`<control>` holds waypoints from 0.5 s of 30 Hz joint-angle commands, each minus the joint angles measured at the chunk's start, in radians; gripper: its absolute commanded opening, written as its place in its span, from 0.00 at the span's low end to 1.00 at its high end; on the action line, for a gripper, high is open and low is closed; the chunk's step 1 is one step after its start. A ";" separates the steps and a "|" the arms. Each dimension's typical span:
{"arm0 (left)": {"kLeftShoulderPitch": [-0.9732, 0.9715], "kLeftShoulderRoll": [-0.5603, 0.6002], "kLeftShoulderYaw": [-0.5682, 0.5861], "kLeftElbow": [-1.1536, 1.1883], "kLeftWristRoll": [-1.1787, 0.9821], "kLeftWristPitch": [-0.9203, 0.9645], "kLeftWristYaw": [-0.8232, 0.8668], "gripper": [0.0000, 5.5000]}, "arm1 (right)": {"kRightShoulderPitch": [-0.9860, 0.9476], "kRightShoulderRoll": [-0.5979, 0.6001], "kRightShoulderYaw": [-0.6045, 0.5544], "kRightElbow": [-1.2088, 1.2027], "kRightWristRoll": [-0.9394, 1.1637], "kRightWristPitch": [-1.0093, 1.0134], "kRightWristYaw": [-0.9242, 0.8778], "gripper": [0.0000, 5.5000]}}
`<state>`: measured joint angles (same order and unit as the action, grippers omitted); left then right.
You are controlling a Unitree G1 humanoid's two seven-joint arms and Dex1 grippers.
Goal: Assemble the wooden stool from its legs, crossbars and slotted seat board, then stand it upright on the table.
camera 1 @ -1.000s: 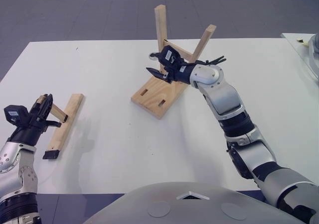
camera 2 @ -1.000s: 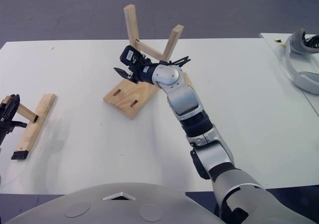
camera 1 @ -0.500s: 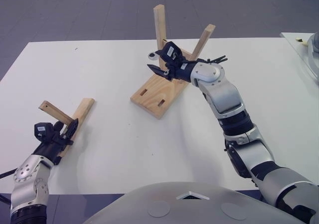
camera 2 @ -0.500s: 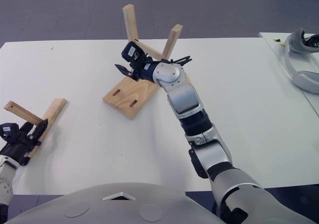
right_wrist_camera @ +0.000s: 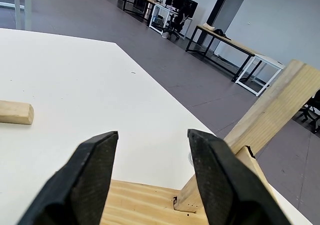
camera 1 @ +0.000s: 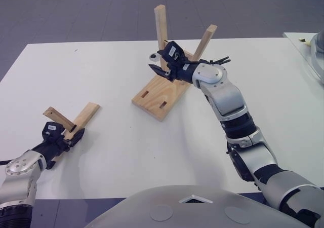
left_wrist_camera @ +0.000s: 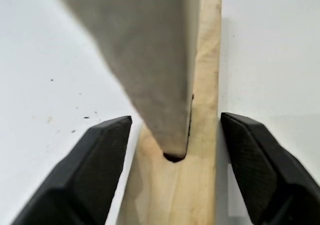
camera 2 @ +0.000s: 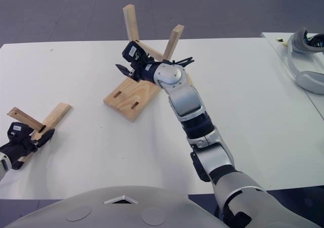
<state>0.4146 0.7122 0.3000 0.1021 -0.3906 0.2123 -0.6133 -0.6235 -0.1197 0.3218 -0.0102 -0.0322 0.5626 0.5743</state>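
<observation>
At table centre-back, the slotted seat board (camera 1: 156, 99) sits tilted, two legs (camera 1: 162, 23) and a crossbar (camera 2: 152, 49) already fitted at its far end. The right gripper (camera 1: 156, 66) hovers over that end, fingers spread, holding nothing. At the near left edge of the white table (camera 1: 111, 71), a loose leg (camera 1: 85, 114) lies flat with its crossbar (camera 1: 55, 115) sticking up. The left gripper (camera 1: 75, 135) straddles it, fingers apart, not clamped.

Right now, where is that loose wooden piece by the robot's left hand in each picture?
Left eye view: loose leg piece, front-left of the table, at the left gripper.
Right eye view: far left, same spot.
Left wrist view: centre, close up.
Right wrist view: probably the wood end at the edge.
Shared landmark: the white table.
</observation>
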 commanded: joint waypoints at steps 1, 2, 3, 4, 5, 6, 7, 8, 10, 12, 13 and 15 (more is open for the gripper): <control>0.094 -0.059 -0.046 0.026 -0.047 0.196 -0.045 0.49 | -0.020 0.005 -0.009 0.001 0.001 0.015 -0.024 0.47; 0.093 -0.060 -0.043 0.019 -0.060 0.214 -0.049 0.46 | -0.021 0.005 -0.011 0.003 0.001 0.013 -0.029 0.47; 0.091 -0.061 -0.042 0.013 -0.067 0.226 -0.050 0.45 | -0.022 0.006 -0.012 0.005 0.001 0.013 -0.034 0.47; 0.090 -0.062 -0.041 0.007 -0.073 0.235 -0.049 0.43 | -0.023 0.007 -0.012 0.006 0.001 0.013 -0.037 0.47; 0.088 -0.065 -0.035 -0.005 -0.077 0.239 -0.042 0.41 | -0.023 0.008 -0.012 0.007 0.001 0.012 -0.039 0.47; 0.081 -0.066 -0.028 -0.018 -0.085 0.246 -0.038 0.40 | -0.023 0.007 -0.012 0.007 0.001 0.012 -0.042 0.47; 0.071 -0.068 -0.014 -0.042 -0.097 0.250 -0.029 0.38 | -0.023 0.012 -0.017 0.009 0.012 0.015 -0.038 0.47; 0.053 -0.066 0.006 -0.079 -0.117 0.263 -0.021 0.38 | -0.024 0.019 -0.025 0.009 0.026 0.025 -0.035 0.47; 0.017 -0.062 0.042 -0.162 -0.154 0.287 -0.003 0.38 | -0.027 0.040 -0.050 0.007 0.064 0.049 -0.031 0.47; -0.039 -0.052 0.083 -0.270 -0.202 0.323 0.025 0.38 | -0.032 0.074 -0.099 0.002 0.133 0.107 -0.030 0.47; -0.078 -0.046 0.106 -0.328 -0.232 0.350 0.043 0.38 | -0.037 0.096 -0.131 0.002 0.181 0.147 -0.027 0.47; -0.165 -0.031 0.152 -0.426 -0.301 0.408 0.084 0.38 | -0.050 0.141 -0.199 -0.002 0.294 0.246 -0.015 0.47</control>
<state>0.3420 0.6518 0.3999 -0.2295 -0.6309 0.5806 -0.5623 -0.6277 -0.0170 0.1766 -0.0088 0.1755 0.7254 0.5495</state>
